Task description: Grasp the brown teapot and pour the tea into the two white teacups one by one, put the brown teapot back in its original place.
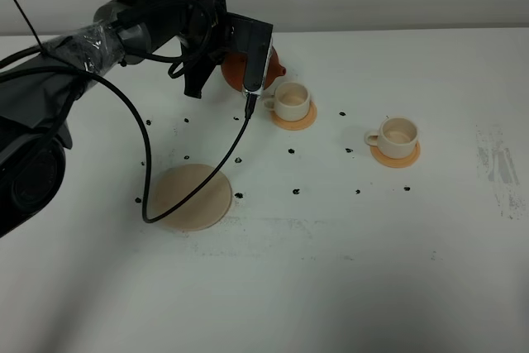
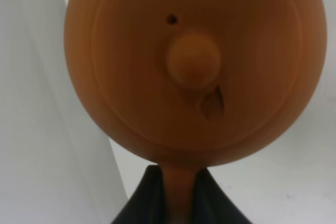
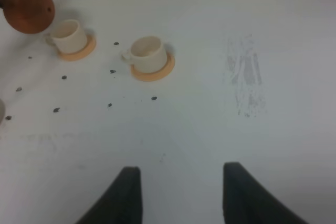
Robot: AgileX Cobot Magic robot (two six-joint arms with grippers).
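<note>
White table [image 1: 331,270]; L tool [image 2: 178,199] holds teapot [image 1: 232,72], spout twd left cup [image 1: 291,101].

No readable text, label, brand, number or sign is showing in any of the three views. The worktop [image 1: 331,287] is carrying scattered black specks [image 1: 292,151], and these are appearing as plain dots rather than characters.
</note>
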